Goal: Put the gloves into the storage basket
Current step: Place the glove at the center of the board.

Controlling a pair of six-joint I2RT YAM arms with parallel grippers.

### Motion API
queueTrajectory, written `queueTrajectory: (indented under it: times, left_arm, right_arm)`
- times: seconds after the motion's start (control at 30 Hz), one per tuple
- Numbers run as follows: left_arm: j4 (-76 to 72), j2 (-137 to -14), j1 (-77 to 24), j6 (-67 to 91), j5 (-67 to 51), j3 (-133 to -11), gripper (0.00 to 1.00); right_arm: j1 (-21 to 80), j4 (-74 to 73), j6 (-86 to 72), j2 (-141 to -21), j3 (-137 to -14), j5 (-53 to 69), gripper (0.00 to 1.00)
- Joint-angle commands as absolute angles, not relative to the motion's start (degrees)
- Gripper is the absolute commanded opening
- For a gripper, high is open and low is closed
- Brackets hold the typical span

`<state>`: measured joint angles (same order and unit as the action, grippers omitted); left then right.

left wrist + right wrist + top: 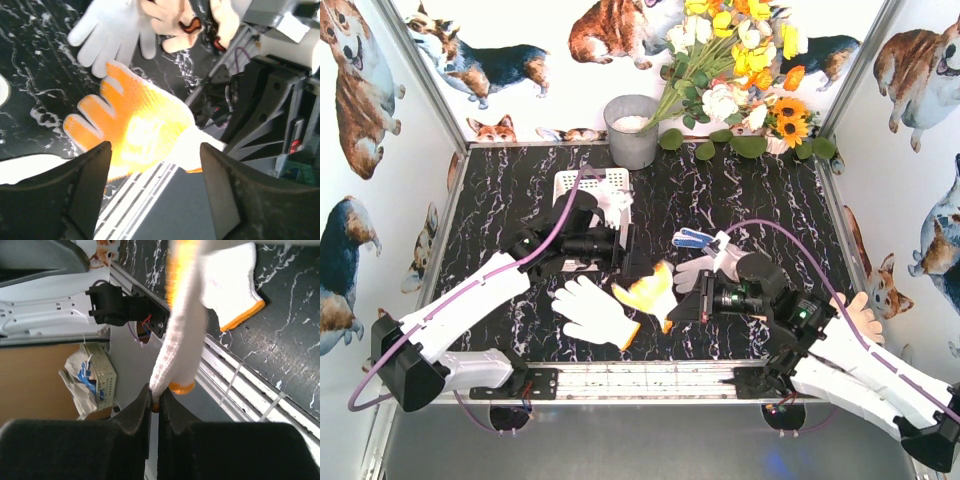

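Marbled black worktop (510, 200): orange glove (648, 290) is light, floppy knit; your right fingers (142, 412) pinch its cuff, left fingers (90, 190) stand apart, empty; basket (575, 183) at 11 o'clock.

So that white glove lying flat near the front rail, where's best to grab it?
Probably the white glove by its orange-edged cuff, pinched from straight above: it lies flat with fingers splayed away, and the cuff is the end nearest the arms.
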<state>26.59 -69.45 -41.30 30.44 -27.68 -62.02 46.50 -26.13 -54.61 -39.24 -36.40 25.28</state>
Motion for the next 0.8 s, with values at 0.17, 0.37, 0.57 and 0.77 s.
queueTrajectory:
  times: [0.17, 0.37, 0.57, 0.77]
  left_arm:
    - [27.15, -68.45, -41.58, 33.64, -10.15, -62.79, 0.99]
    - [25.9, -65.06, -41.44, 35.59, -6.13, -61.18, 1.0]
    - [31.63, -64.41, -40.53, 33.26, -3.72, -65.31, 1.0]
    - [31.25, -63.47, -40.53, 33.71, -3.97, -64.83, 1.0]
  right_arm:
    - [46.94, -19.49, -71.38, -33.96, -34.97, 17.31, 0.0]
    - [46.7, -12.15, -73.37, -38.64, -35.82, 11.57, 0.0]
    - [41.14, -6.42, -70.23, -48.59, -42.68, 13.37, 0.0]
    - [40.82, -1.46, -71.36, -52.45, -40.03, 18.13, 0.0]
